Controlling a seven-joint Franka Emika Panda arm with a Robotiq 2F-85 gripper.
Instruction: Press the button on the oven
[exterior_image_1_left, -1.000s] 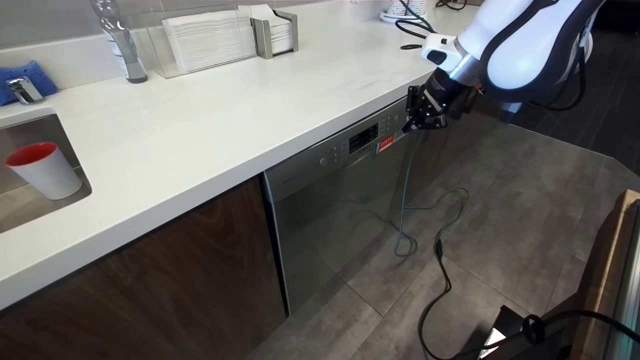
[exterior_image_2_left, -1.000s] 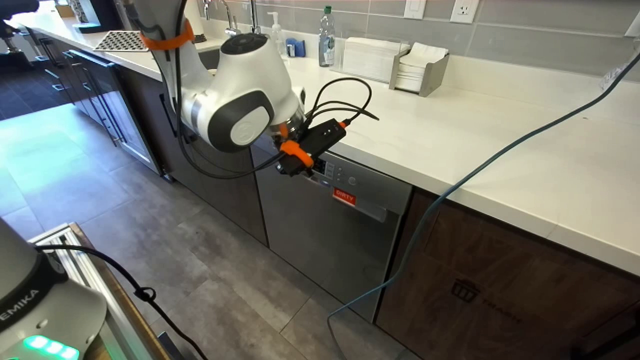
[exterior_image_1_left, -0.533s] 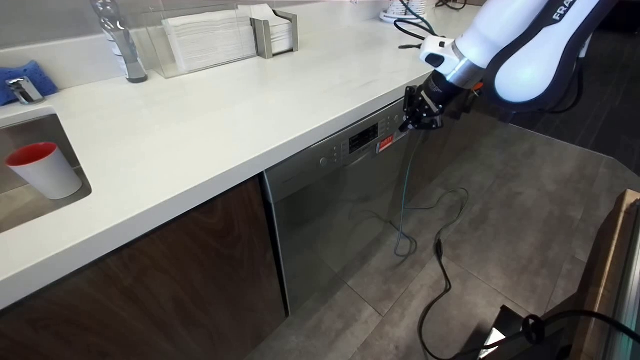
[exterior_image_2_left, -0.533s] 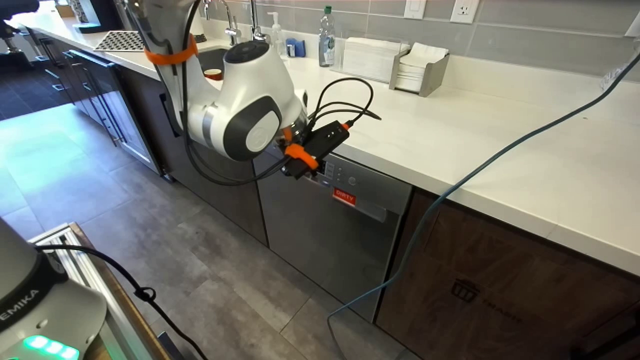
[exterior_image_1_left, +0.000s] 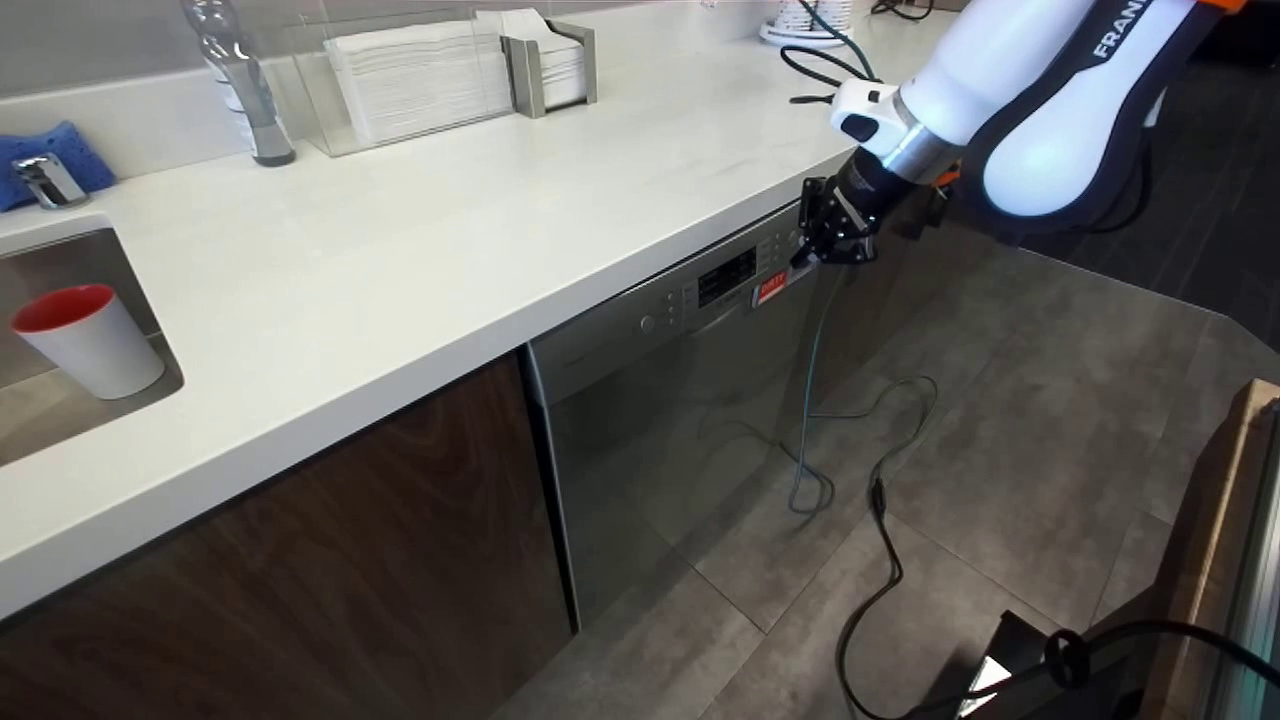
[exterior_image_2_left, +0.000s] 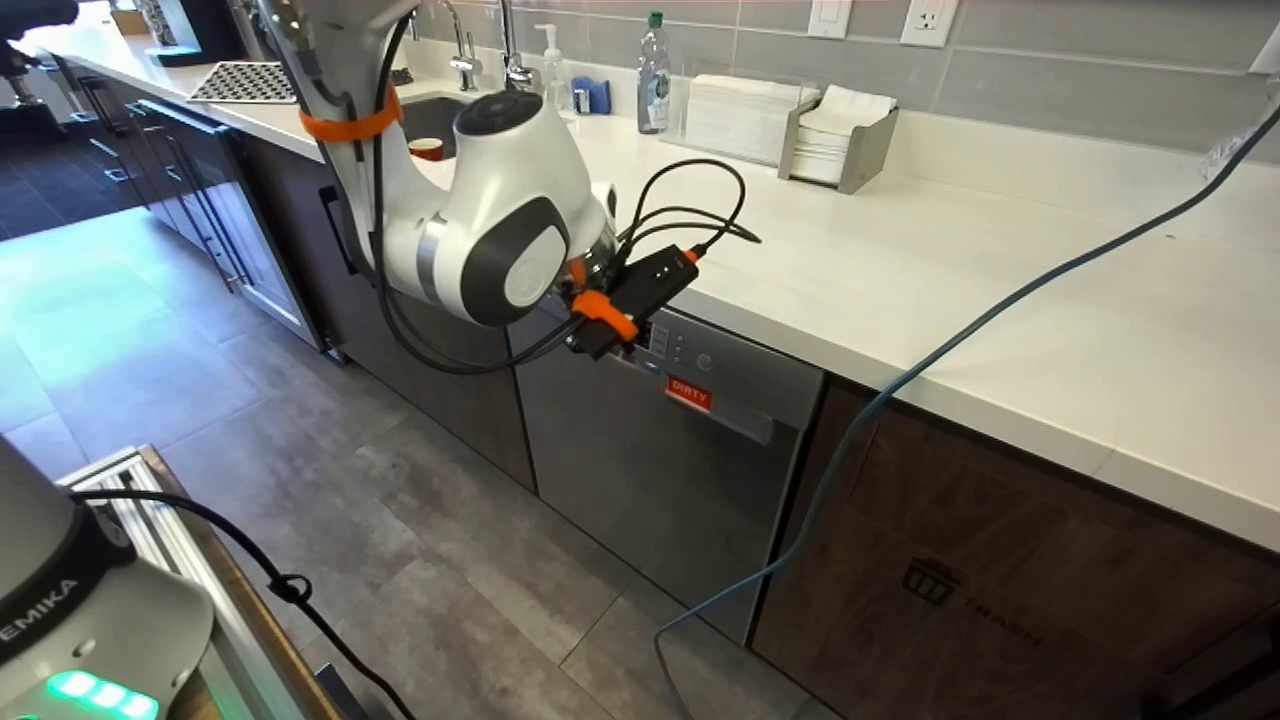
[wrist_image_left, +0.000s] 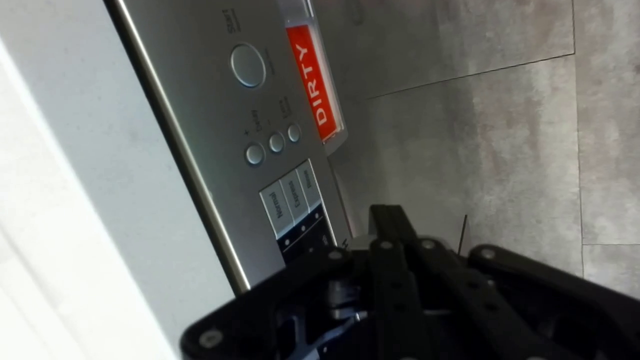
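Left of the dishwasher (exterior_image_1_left: 640, 430), all lies as it did a second ago: I count one sink (exterior_image_1_left: 90, 262) with one cup (exterior_image_1_left: 100, 350) in it, then one blue sponge (exterior_image_1_left: 80, 160) and one bottle (exterior_image_1_left: 245, 100). Further right, above the dishwasher's level on the counter (exterior_image_1_left: 400, 250), come two stacks of paper towels (exterior_image_1_left: 415, 85); one metal holder (exterior_image_1_left: 525, 78) keeps the right-hand stack.

The dishwasher is built in beneath the counter. Left to right along its front I count one round button (exterior_image_1_left: 647, 323), three flat keys (wrist_image_left: 294, 197), three small round buttons (wrist_image_left: 276, 142) and one large button (wrist_image_left: 248, 65) marked Start, with one red label (wrist_image_left: 312, 82) reading DIRTY just below.

My one pincer (wrist_image_left: 386, 211) is at the dishwasher's front, fingers closed together; I can't tell whether the tips touch. In both exterior views my arm (exterior_image_1_left: 1040, 150) has shifted slightly since a second ago, its working end now a little nearer the label.

Right of the dishwasher is one brown cabinet (exterior_image_2_left: 1010, 540), and one blue cable (exterior_image_2_left: 884, 396) runs down past the dishwasher's right edge.
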